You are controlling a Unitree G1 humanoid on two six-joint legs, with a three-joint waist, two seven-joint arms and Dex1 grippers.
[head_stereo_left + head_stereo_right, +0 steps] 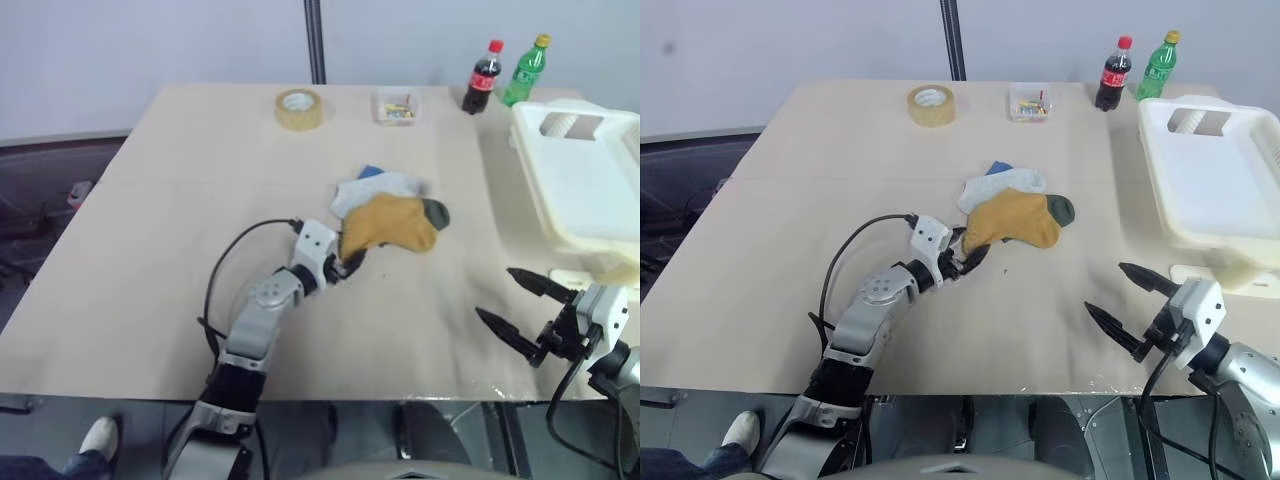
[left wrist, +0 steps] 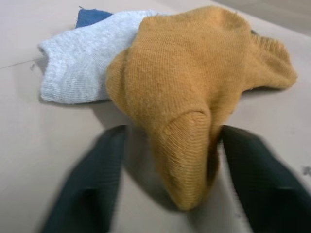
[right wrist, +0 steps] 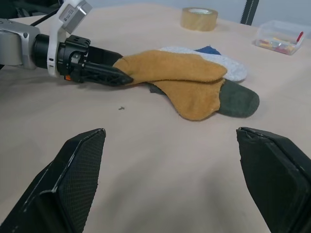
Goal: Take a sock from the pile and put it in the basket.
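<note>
The pile (image 1: 385, 195) lies mid-table: a mustard-yellow sock (image 1: 392, 224) lies over a pale grey-white one (image 2: 77, 58), a blue one (image 2: 92, 16) and another mustard one with a dark grey-green toe (image 3: 238, 98). My left gripper (image 1: 350, 262) is at the top mustard sock's near end. Its fingers (image 2: 97, 170) stand open, with that end of the sock between them. My right gripper (image 1: 495, 293) hangs open and empty over the table's front right, just in front of the basket (image 1: 530, 180). The cream-white basket stands at the right edge of the table.
A roll of tape (image 1: 299, 108), a small clear box (image 1: 396, 106), a cola bottle (image 1: 483, 78) and a green bottle (image 1: 524, 70) stand along the far edge. A person's shoe (image 1: 97, 438) shows on the floor at the front left.
</note>
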